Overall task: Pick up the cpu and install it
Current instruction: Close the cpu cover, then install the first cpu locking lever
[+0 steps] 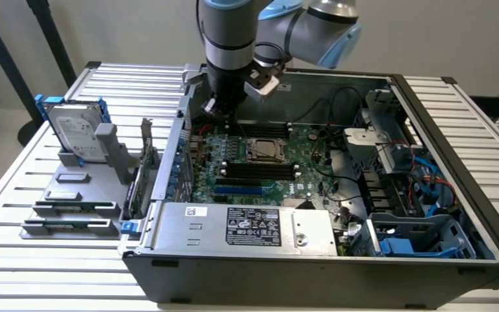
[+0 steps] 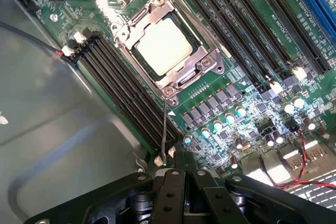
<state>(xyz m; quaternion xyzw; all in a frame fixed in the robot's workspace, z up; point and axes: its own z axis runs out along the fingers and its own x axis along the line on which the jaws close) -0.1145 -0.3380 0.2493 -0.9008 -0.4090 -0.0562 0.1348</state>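
The cpu [image 1: 262,149] is a small square chip with a pale metal top. It lies flat in its socket on the green motherboard [image 1: 232,185], framed by the metal retention bracket [image 2: 207,64]. In the wrist view the cpu [image 2: 164,45] is ahead of my gripper [image 2: 177,162], which is shut with nothing between its fingers. A thin wire socket lever [image 2: 165,127] runs from the bracket to just beside the fingertips; contact cannot be told. In the exterior view the gripper [image 1: 208,109] hangs inside the case, above the board's far corner toward the exterior view's left of the socket.
Black memory slots [image 2: 123,90] flank the socket. A hard drive in a blue bracket [image 1: 76,130] and grey tray blocks [image 1: 72,208] stand outside the case on the exterior view's left. The power supply [image 1: 241,224] lies in front, with cables and drive cages [image 1: 405,188] on the right.
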